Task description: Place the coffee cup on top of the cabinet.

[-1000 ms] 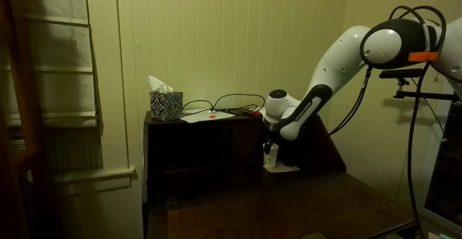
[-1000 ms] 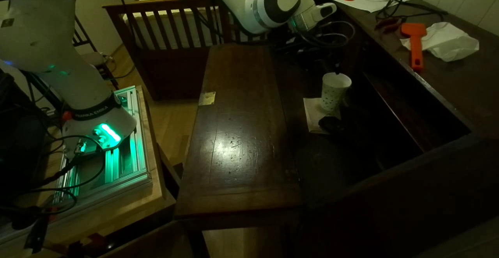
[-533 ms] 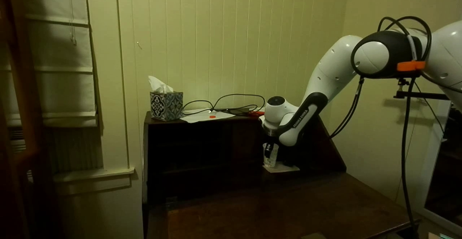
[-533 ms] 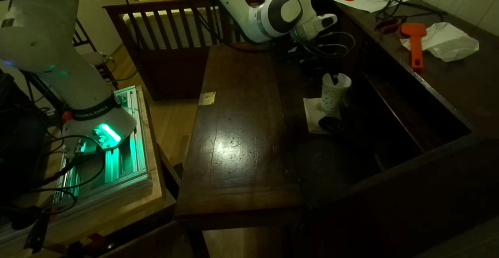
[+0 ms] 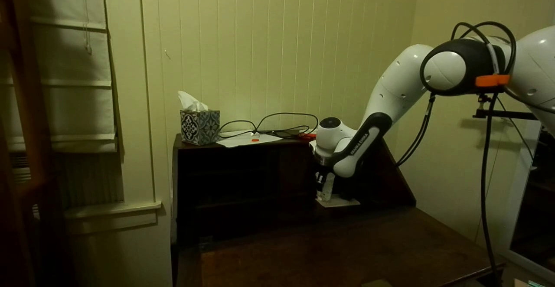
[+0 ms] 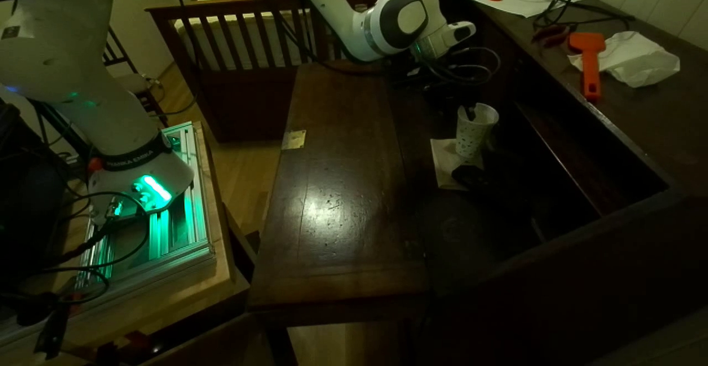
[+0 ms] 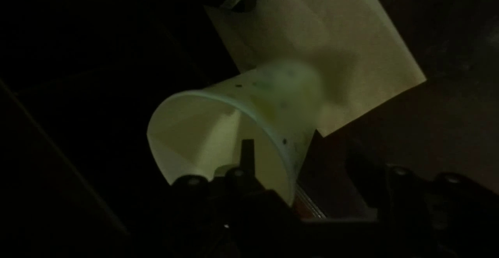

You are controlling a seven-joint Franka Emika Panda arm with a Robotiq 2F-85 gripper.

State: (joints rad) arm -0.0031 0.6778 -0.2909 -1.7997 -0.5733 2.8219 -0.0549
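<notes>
Coffee cup (image 6: 471, 140) stands upright on a pale square sheet (image 6: 444, 162), itself laid on the inner part of the worktop (image 6: 354, 233), below the flat top of the cabinet (image 5: 396, 187). From left to right in an exterior view: a window blind (image 5: 73, 57) hangs; a patterned tissue box (image 5: 200, 126), with white tissue (image 5: 190, 102) protruding, occupies the left end of the cabinet's top; just beside it lies white paper (image 5: 237, 140) bearing a small red disc (image 5: 255, 140), with black cables (image 5: 284, 132) looped close by; at right, the white arm (image 5: 399, 79) reaches down to the cup. From left to right in an exterior view: the arm's base (image 6: 124, 175) shows a lit green panel (image 6: 157, 188); a slatted wooden frame (image 6: 243, 100) stands beyond the worktop; a dark object (image 6: 469, 177), too dim to identify, overlaps part of the sheet near the cup; an orange tool (image 6: 590, 67) and crumpled white paper (image 6: 644, 59) lie together on the cabinet's top. Wrist view, likewise from left to right: one finger (image 7: 247, 154) of the pincer (image 7: 303, 160) lies within the cup's mouth, then the cup's wall, then the other finger (image 7: 362, 176) outside. The pincer is released, its fingers apart astride the wall; whether either touches the cup cannot be told.
</notes>
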